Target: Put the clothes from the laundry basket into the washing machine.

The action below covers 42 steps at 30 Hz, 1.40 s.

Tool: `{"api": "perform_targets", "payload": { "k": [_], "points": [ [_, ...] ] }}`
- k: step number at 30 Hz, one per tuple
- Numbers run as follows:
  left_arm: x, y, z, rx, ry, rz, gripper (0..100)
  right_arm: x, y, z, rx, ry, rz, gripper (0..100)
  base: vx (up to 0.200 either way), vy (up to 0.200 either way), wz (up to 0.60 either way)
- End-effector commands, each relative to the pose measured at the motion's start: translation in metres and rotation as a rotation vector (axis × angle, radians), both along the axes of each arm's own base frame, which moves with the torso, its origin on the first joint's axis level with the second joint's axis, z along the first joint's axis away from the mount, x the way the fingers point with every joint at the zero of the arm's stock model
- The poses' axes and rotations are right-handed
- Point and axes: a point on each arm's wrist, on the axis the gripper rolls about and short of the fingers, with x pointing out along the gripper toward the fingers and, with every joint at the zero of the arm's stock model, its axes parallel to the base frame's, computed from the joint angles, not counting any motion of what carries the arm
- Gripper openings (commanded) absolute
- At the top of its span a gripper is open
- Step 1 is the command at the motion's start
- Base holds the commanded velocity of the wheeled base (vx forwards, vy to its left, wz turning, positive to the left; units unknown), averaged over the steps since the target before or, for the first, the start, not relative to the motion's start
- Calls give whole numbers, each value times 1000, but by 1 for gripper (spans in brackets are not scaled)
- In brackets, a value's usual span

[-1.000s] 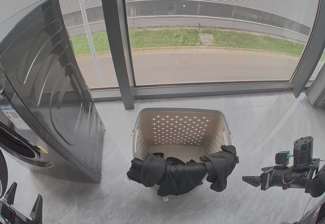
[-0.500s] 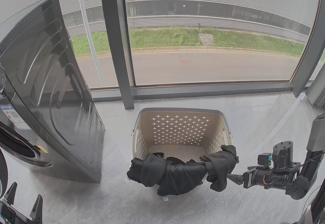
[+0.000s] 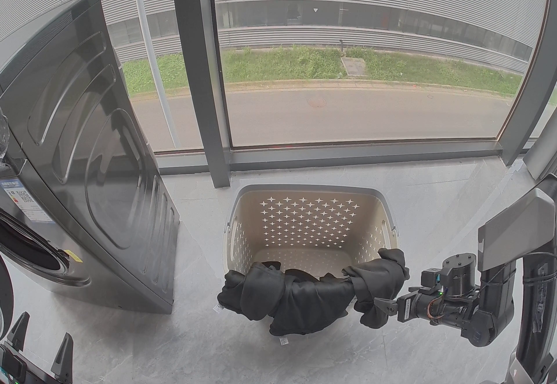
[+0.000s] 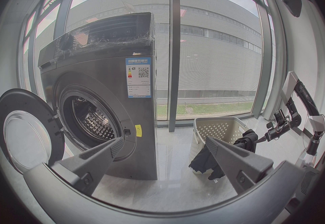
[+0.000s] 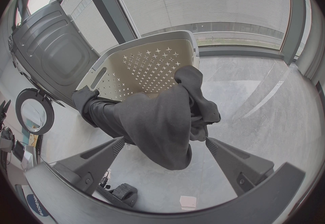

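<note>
A beige laundry basket (image 3: 307, 217) stands on the floor in front of the window. Dark clothes (image 3: 307, 295) hang bunched over its near rim. My right gripper (image 3: 383, 305) is open, its tips right by the right-hand end of the clothes. In the right wrist view the clothes (image 5: 159, 123) hang just ahead of the gripper (image 5: 162, 143), between the spread fingers. The grey washing machine (image 3: 87, 159) stands to the left, its drum (image 4: 91, 123) exposed. My left gripper (image 3: 40, 339) is low at the near left, open and holding nothing.
The washer's round door (image 4: 27, 130) is swung open to the side. A dark window pillar (image 3: 197, 54) rises behind the basket. Bare marble floor (image 3: 452, 211) lies right of the basket and between basket and washer.
My right arm has moved left, bringing the open gripper from just right of the basket up to the right end of the clothes. The left gripper and the clothes have stayed put.
</note>
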Motion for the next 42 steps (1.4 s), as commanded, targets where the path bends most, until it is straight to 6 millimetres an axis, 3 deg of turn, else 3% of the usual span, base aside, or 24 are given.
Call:
{"api": "perform_targets", "payload": {
  "k": [1,7,8,19,25,26,31,37,42],
  "points": [
    [0,0,-5,0,-3,1,100,7,4,-6,2,-6,5,100,0,0,0],
    [0,0,-5,-2,-2,1,100,11,6,-7,10,-16,3,100,0,0,0],
    [0,0,-5,-2,-3,1,100,11,6,-7,14,-16,0,0,0,0,0],
    [0,0,-5,-2,-2,1,100,2,7,-2,19,-1,11,0,0,0,0],
    [0,0,-5,-2,-2,1,100,-12,12,12,59,3,27,0,0,0,0],
    [0,0,-5,-2,-3,1,100,-21,16,26,88,-19,47,0,0,0,0],
    [0,0,-5,-2,-2,1,100,-39,20,54,129,-89,94,0,0,0,0],
    [0,0,-5,-3,-2,1,100,-51,26,79,197,-168,135,0,0,0,0],
    [0,0,-5,-3,-2,2,100,-51,26,88,228,-201,144,0,0,0,0]
  ]
}}
